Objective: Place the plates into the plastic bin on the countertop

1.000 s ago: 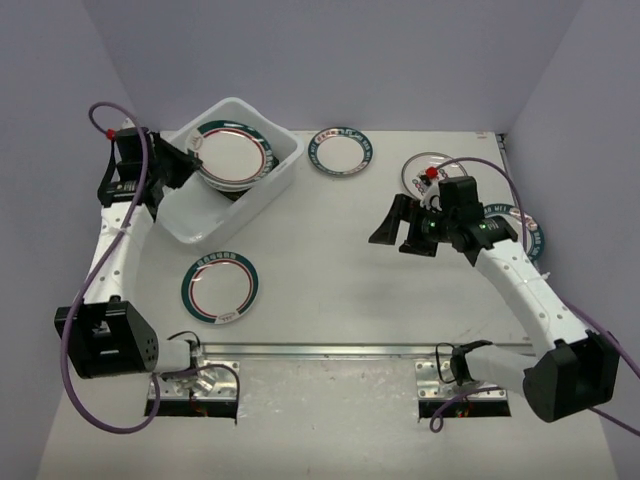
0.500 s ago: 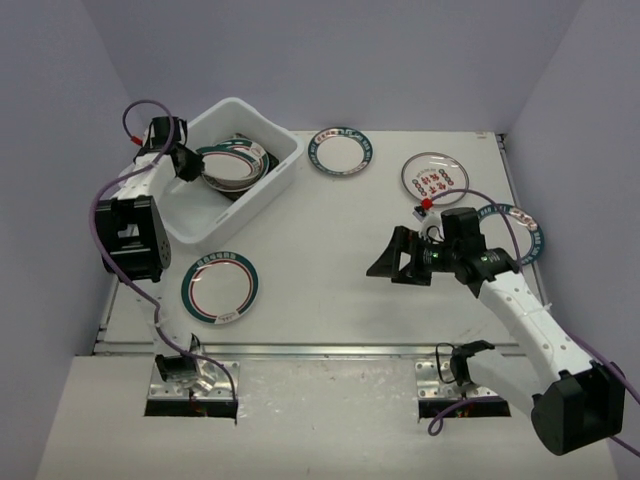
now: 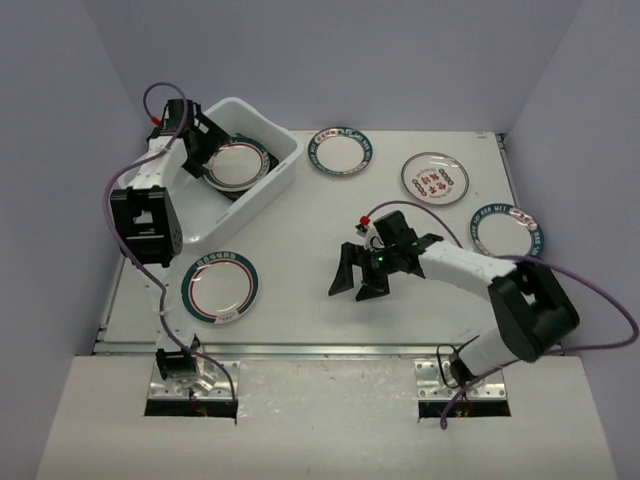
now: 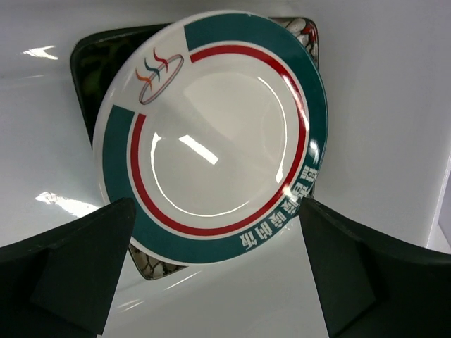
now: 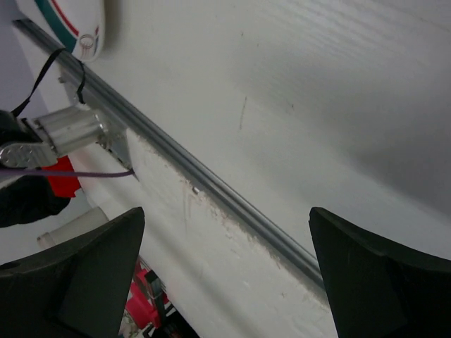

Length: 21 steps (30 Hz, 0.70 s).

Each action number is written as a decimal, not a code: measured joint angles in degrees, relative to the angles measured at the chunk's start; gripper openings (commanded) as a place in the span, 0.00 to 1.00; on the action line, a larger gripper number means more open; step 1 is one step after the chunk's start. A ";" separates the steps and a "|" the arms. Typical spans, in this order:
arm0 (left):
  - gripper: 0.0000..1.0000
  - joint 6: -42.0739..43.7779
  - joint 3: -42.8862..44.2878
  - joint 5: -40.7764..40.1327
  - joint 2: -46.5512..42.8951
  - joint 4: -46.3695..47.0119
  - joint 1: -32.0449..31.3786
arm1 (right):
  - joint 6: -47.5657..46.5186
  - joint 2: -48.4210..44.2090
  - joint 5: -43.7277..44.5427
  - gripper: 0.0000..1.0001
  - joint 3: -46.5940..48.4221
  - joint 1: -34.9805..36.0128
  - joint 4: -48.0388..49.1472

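The plastic bin (image 3: pixel 272 203) stands at the back left of the countertop (image 3: pixel 320 230). Inside it a teal-and-red ringed plate (image 3: pixel 235 163) (image 4: pixel 211 141) lies on a black square plate (image 4: pixel 88 67). My left gripper (image 3: pixel 204 138) (image 4: pixel 215 229) hovers open over the bin's left end, apart from the ringed plate. Other plates lie on the countertop: a ringed plate at the front left (image 3: pixel 221 286), one at the back centre (image 3: pixel 341 150), one at the right (image 3: pixel 509 231), and a red-character plate (image 3: pixel 434 178). My right gripper (image 3: pixel 358 280) (image 5: pixel 225 218) hangs open and empty over the middle front.
A metal rail (image 3: pixel 320 349) (image 5: pixel 211 183) runs along the countertop's near edge, with both arm bases just in front of it. Purple walls close off the left, back and right sides. A purple cable loops by the left arm (image 3: pixel 110 215).
My left gripper has opened and let go of the ringed plate, which now lies in the bin. The right arm has swung left and forward, away from the right-hand plates.
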 measured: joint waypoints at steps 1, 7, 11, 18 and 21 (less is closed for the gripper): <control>1.00 0.52 1.06 0.48 0.60 -1.08 -0.06 | 0.31 3.84 0.71 0.99 1.78 1.22 0.62; 1.00 4.89 -0.09 2.56 -5.63 -6.82 -0.63 | 5.23 23.12 0.92 0.98 13.90 8.93 11.68; 1.00 6.59 -13.95 6.42 -26.76 -0.94 -0.58 | 12.31 35.31 -2.65 0.84 24.45 12.27 22.45; 1.00 1.57 -41.23 15.70 -66.54 11.28 -1.23 | 22.46 47.73 -2.79 0.26 33.61 14.45 37.03; 1.00 2.02 -44.02 16.98 -67.62 10.95 -3.02 | 25.08 52.57 -2.98 0.14 37.69 15.02 38.78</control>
